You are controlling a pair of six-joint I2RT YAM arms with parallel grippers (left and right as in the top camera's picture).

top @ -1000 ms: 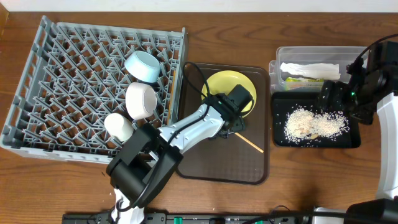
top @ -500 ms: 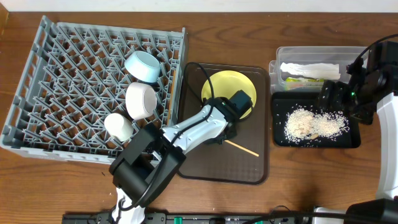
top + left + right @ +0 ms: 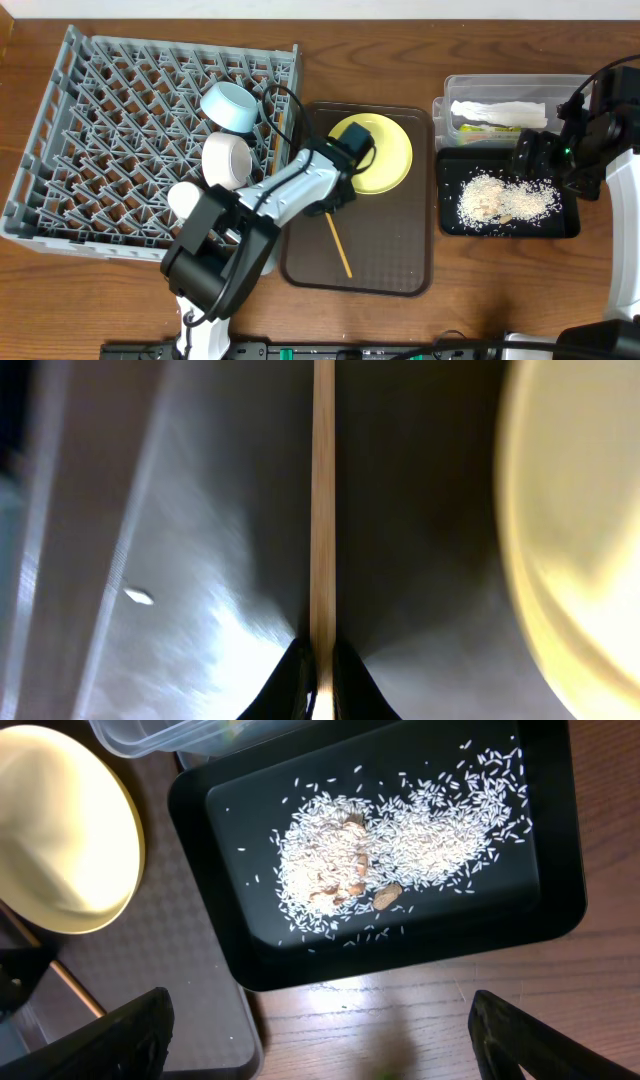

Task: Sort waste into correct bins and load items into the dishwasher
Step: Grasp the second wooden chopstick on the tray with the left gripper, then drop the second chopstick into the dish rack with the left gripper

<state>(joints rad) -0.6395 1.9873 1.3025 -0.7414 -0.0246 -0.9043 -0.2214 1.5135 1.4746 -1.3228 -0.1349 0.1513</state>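
My left gripper point(image 3: 326, 207) is shut on a thin wooden chopstick point(image 3: 339, 245) over the dark brown serving tray point(image 3: 400, 270). In the left wrist view the chopstick point(image 3: 323, 510) runs straight out from between my closed fingers, with the gripper point(image 3: 322, 685) at the bottom edge. The yellow plate point(image 3: 385, 155) lies just right of it. A light blue bowl point(image 3: 232, 105), a white bowl point(image 3: 227, 160) and a cream cup point(image 3: 190, 203) sit in the grey dish rack point(image 3: 90, 120). My right gripper point(image 3: 330, 1040) hangs open over the near edge of the black tray point(image 3: 560, 840) of rice point(image 3: 400, 850).
The clear tub point(image 3: 445, 105) behind the black tray point(image 3: 505, 228) holds a white napkin point(image 3: 498, 110) and a green-and-yellow wrapper point(image 3: 490, 126). A thin wooden stick point(image 3: 272, 150) stands along the rack's right wall. Bare wood table runs along the front.
My left gripper closed on the chopstick and swung left along the plate's edge. The chopstick now points toward the tray's front instead of lying diagonally to the right. The right arm is unchanged.
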